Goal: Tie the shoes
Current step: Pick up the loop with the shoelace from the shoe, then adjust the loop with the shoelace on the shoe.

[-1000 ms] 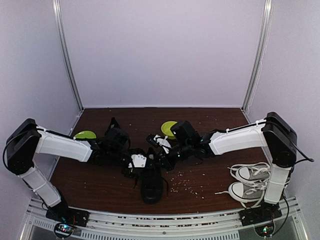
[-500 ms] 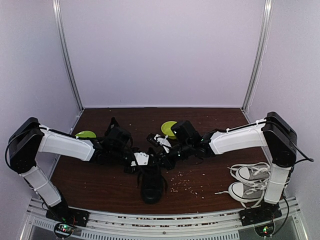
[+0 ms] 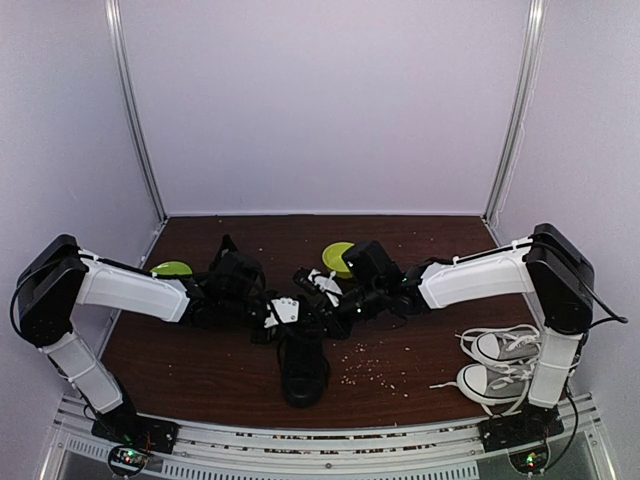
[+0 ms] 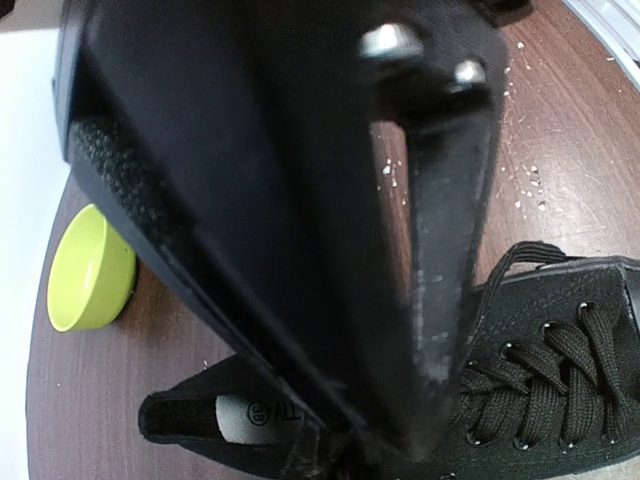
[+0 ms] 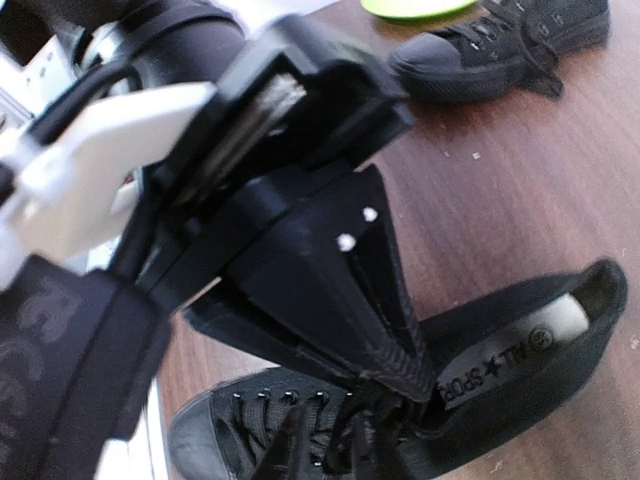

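Lime-green bowl [image 3: 337, 255] mid-table, second green bowl [image 3: 170, 268] at left, white-laced sneakers [image 3: 503, 346] near right, scattered crumbs [image 3: 365, 370]

The left tool [image 4: 385, 450] fills its wrist view as a dark blur, its tips lost near the bottom edge, and the near black shoe [image 4: 540, 390] loses its toe at the right edge. The right tool [image 5: 405, 385] seems to end among the laces [image 5: 330, 430], but whether it pinches one cannot be made out. From above, both tools cover those laces, and the left arm [image 3: 130, 290] hides most of the far black shoe [image 5: 500, 45].
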